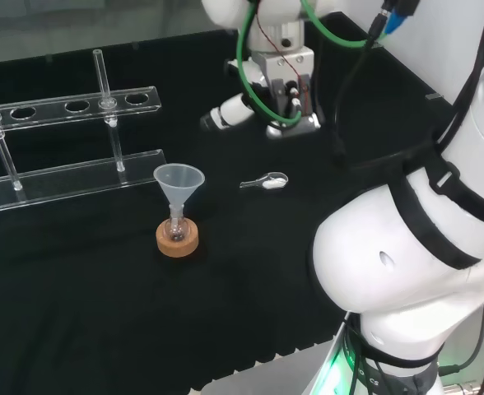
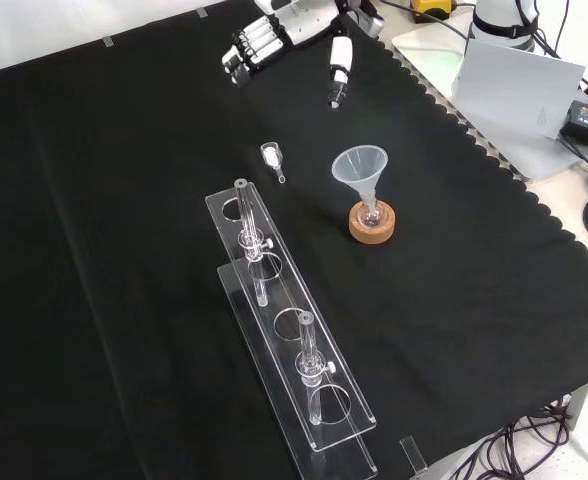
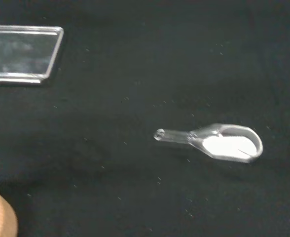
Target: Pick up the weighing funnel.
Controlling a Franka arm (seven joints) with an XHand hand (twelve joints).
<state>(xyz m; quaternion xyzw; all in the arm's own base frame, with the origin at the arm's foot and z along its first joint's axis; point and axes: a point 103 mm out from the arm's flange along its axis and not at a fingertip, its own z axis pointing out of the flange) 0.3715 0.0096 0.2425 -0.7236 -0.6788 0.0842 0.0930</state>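
The weighing funnel (image 2: 272, 158) lies flat on the counter (image 2: 94, 250) toward the arm's edge, and the hand (image 2: 274, 35), open and empty, hovers near it; I'd lower it squarely over the scoop before curling fingers round the bowl.

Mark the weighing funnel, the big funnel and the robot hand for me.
weighing funnel (image 3: 210, 141): wrist view, scoop near the stem.
funnel (image 2: 360, 166): front view, cone wall.
robot hand (image 2: 274, 38): front view, its fingers.

Big funnel (image 2: 360, 168) mouth up, stem in small flask (image 2: 371, 212) on cork ring (image 2: 372, 226); left of funnel in front view, clear rack (image 1: 51, 108) with upright tubes (image 2: 307, 340).
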